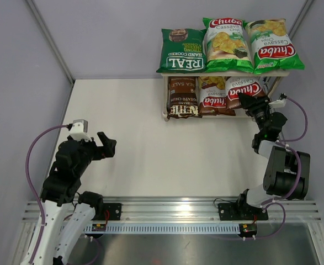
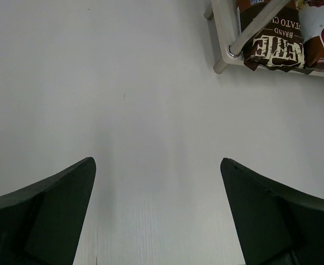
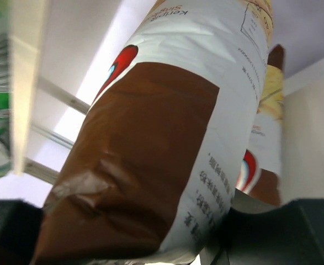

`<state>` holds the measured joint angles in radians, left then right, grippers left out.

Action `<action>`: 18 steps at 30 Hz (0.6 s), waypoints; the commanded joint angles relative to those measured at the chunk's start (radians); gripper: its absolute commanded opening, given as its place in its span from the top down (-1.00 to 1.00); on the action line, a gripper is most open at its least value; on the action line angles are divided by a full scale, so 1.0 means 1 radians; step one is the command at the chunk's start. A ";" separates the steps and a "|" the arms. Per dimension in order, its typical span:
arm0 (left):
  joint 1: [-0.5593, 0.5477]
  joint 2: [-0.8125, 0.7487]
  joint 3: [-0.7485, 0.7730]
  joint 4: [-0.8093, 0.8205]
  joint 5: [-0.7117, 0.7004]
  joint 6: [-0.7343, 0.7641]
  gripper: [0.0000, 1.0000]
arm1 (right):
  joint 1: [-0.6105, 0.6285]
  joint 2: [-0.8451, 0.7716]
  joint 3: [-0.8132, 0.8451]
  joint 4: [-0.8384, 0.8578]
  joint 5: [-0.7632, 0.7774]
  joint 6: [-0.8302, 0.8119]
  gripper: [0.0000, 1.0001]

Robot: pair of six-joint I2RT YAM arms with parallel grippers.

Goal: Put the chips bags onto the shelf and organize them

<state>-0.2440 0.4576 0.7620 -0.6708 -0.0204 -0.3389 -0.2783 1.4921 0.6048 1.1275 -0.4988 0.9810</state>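
Note:
The shelf (image 1: 222, 73) stands at the back right. On its top board lie a dark green REAL bag (image 1: 181, 52) and two light green Chuba bags (image 1: 225, 44) (image 1: 273, 47). The lower board carries a dark brown Kettle bag (image 1: 182, 99), a brown-red Chuba bag (image 1: 212, 98) and a second brown-red Chuba bag (image 1: 240, 88) at the right end. My right gripper (image 1: 251, 103) is shut on that last bag, which fills the right wrist view (image 3: 150, 165) between the fingers (image 3: 294, 232). My left gripper (image 1: 104, 144) hangs open over bare table at the left, holding nothing (image 2: 157, 163).
Grey walls enclose the white table on the left, back and right. The shelf's silver leg (image 2: 255, 27) and lower board (image 2: 222, 33) show at the top right of the left wrist view, with the Kettle bag (image 2: 275, 47) on it. The arms' rail (image 1: 167, 212) runs along the near edge.

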 commanded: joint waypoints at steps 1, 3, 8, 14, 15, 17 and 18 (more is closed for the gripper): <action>-0.001 -0.016 -0.001 0.051 0.043 0.018 -0.98 | -0.013 0.003 0.070 0.037 0.006 -0.154 0.64; -0.003 -0.019 -0.004 0.053 0.051 0.018 -0.98 | -0.022 0.010 0.084 0.019 0.006 -0.177 0.64; -0.009 -0.027 -0.006 0.054 0.054 0.018 -0.98 | -0.044 0.028 0.092 0.028 0.008 -0.186 0.64; -0.018 -0.037 -0.009 0.056 0.056 0.020 -0.98 | -0.064 0.089 0.130 -0.015 -0.027 -0.258 0.64; -0.020 -0.040 -0.007 0.057 0.056 0.018 -0.98 | -0.068 0.100 0.131 0.001 -0.053 -0.261 0.64; -0.024 -0.043 -0.009 0.057 0.056 0.018 -0.98 | -0.073 0.128 0.121 0.034 -0.067 -0.283 0.64; -0.026 -0.042 -0.009 0.057 0.056 0.018 -0.98 | -0.073 0.137 0.118 0.041 -0.069 -0.298 0.64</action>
<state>-0.2611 0.4259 0.7586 -0.6586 0.0086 -0.3374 -0.3416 1.6115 0.6918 1.0546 -0.5259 0.7589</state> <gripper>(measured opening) 0.988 0.495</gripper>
